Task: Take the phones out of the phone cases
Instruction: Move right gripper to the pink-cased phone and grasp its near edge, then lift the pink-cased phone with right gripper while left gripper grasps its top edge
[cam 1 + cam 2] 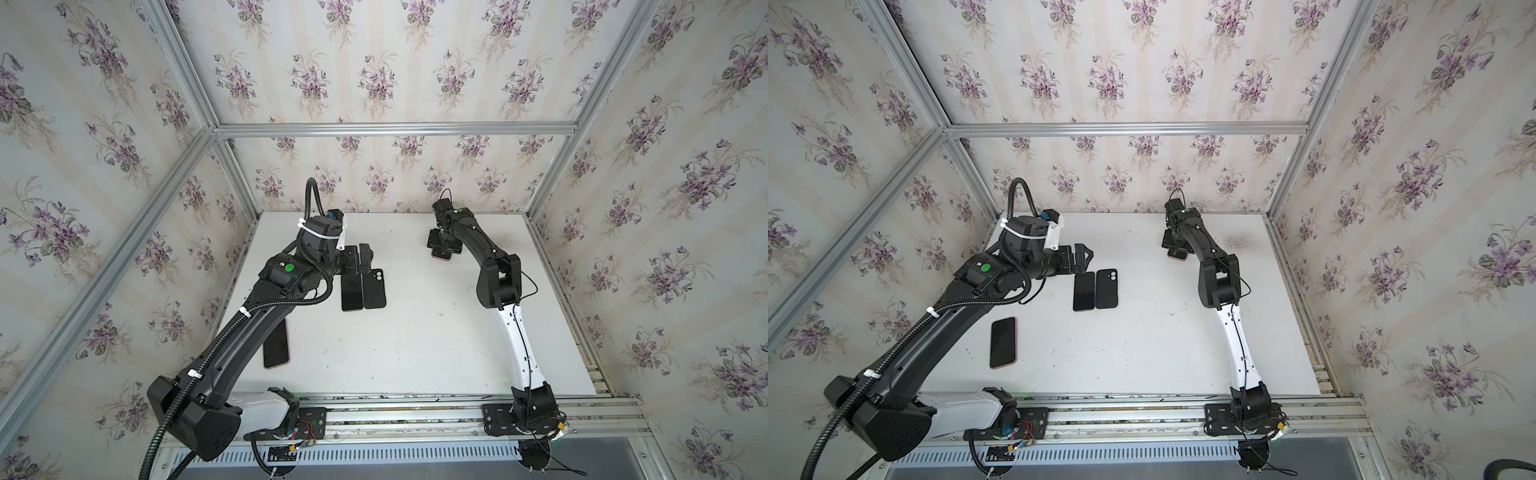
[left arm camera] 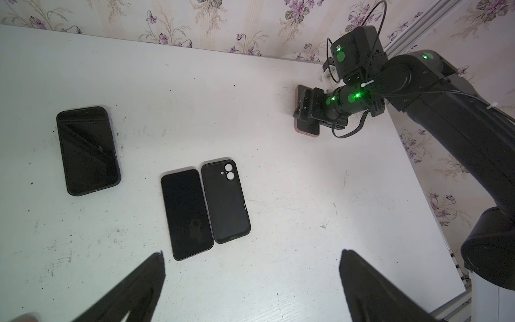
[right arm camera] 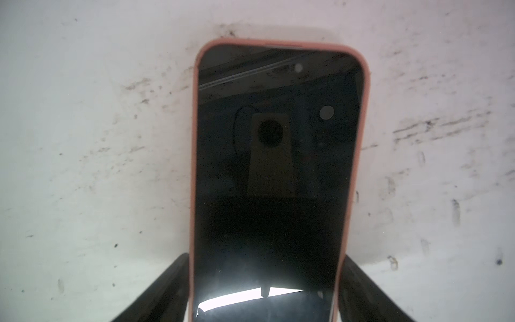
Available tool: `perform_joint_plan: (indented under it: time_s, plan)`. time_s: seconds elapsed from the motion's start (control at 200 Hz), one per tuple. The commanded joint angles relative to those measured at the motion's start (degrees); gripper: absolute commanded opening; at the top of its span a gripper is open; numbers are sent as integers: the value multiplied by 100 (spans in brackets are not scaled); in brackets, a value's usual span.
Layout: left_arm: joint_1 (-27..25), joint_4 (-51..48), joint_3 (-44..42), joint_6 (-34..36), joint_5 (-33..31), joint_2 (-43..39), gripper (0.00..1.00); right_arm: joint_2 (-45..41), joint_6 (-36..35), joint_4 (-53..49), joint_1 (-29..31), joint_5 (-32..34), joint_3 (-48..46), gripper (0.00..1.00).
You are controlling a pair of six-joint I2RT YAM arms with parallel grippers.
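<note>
Right wrist: right tool [image 3: 265, 258] straddles pink-cased phone [image 3: 276, 167].

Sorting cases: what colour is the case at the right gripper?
The case is pink; clearest in right wrist view.

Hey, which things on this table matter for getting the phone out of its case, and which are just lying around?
In the job: pink-cased phone; right gripper, jaws astride it.
Lying about: bare phone; empty black case beside it; third phone; left gripper, open.
</note>
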Motion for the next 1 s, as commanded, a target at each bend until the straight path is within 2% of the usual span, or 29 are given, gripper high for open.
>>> perform_joint_plan:
  time_s: [0.0, 0.22, 0.42, 0.64, 0.884, 0.994]
  plan:
    - [-2, 64, 90, -26, 53, 47, 100, 26, -131, -329, 22, -73, -15, 76]
    - [-2, 75, 296, -50, 139, 271, 100, -281, -410, -232, 57, 49, -169, 68]
    - [-2, 128, 595, -35, 244, 568, 100, -1182, -754, 549, 110, 99, -1288, 61]
    - [9, 315, 793, -153, 609, 1011, 100, -2576, -862, 2294, 123, -79, -3748, 50]
    - [15, 590, 1123, -540, 1308, 1649, 100, -4154, -916, 4400, 174, -420, -6404, 47]
    - [15, 667, 1480, -591, 1778, 2017, 100, -4835, -1188, 5296, 322, -554, -7364, 46]
